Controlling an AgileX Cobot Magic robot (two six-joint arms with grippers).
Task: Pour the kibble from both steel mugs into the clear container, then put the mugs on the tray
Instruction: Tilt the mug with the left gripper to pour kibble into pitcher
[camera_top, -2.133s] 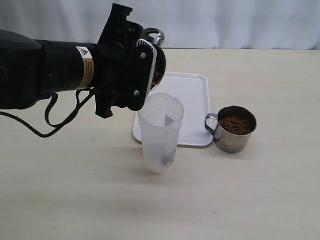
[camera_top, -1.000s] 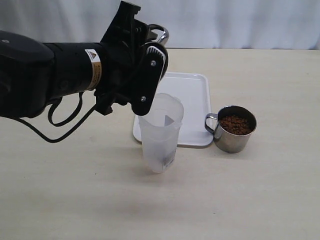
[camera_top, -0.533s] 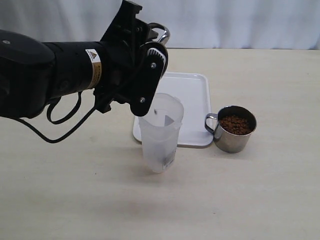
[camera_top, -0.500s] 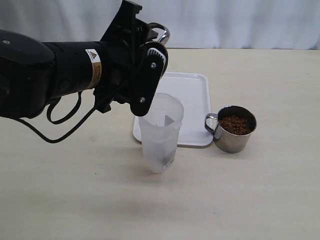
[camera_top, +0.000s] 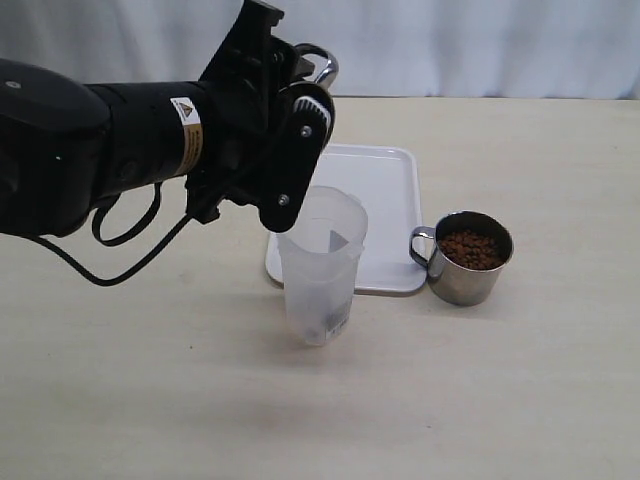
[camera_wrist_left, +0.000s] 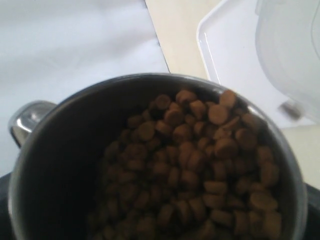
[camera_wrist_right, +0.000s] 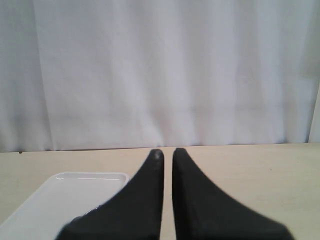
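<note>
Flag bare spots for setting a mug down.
The tray is bare across its middle and right. Table is open in front of the clear container. Crowded: tray's near edge between container and full mug; left pincer with held mug overhangs its left.

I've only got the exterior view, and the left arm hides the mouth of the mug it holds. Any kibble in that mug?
Observer: Yes, the left wrist view shows the held mug with plenty of kibble inside.
Operator: Is it near the lip?
Observer: Pellets sit against the rim on the side nearest the clear container.
Operator: And the right gripper?
Observer: The right gripper is shut and empty, with a corner of the tray beside it.
</note>
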